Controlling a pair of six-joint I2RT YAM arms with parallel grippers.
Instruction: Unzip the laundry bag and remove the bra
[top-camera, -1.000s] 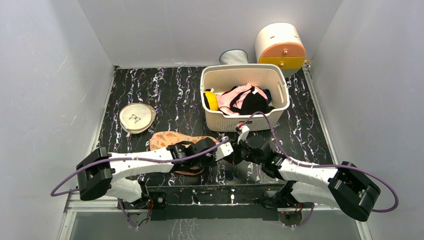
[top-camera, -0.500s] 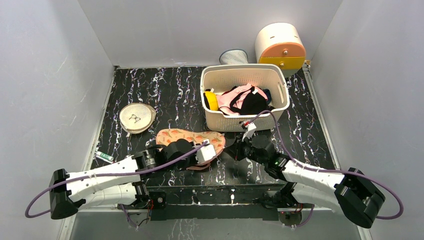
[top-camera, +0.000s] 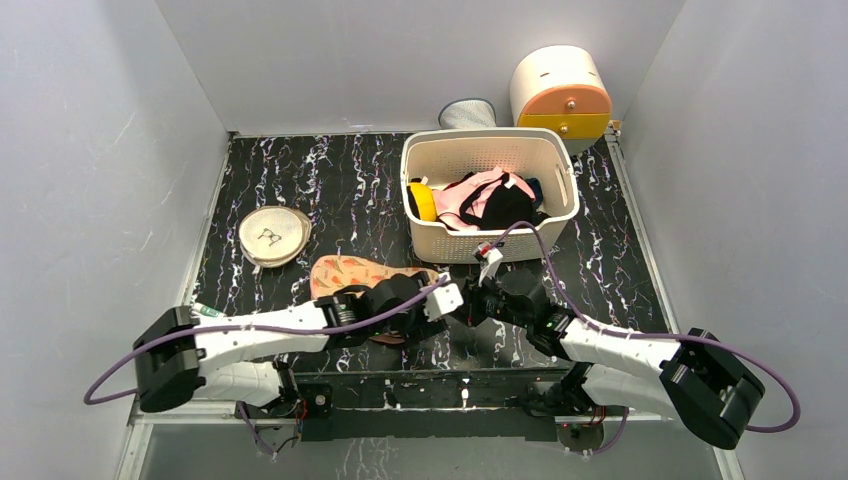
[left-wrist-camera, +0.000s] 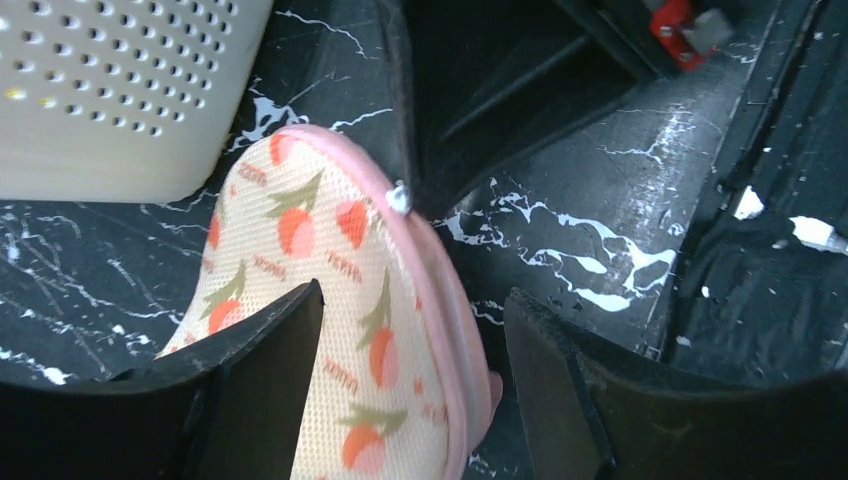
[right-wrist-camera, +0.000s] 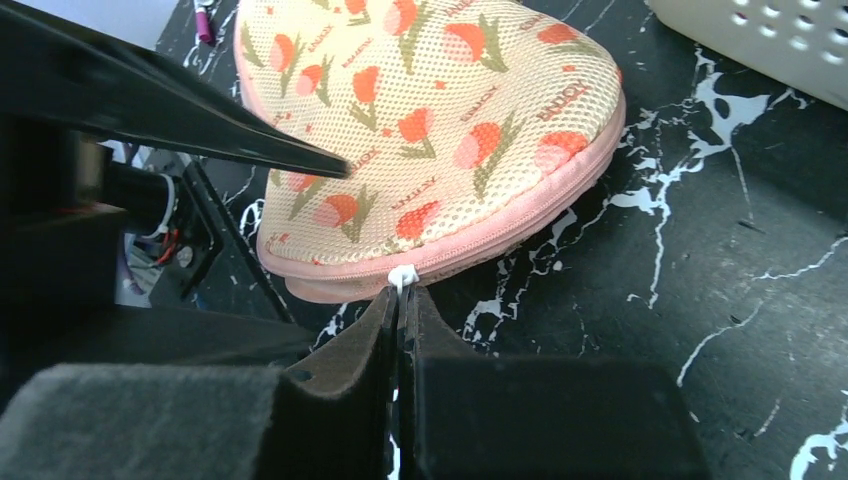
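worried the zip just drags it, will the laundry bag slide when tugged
Probably light and floppy: the laundry bag is thin mesh. On the glossy table it may slide after the zipper pull in the right gripper, unless the open left gripper straddling its edge clamps down.

Light comes from above, bright and even in the top view with only soft, faint shadows, while the wrist views show a pale shine on the black table (left-wrist-camera: 640, 200), a sharp laundry bag (right-wrist-camera: 430, 130), and dark, blurry near edges.
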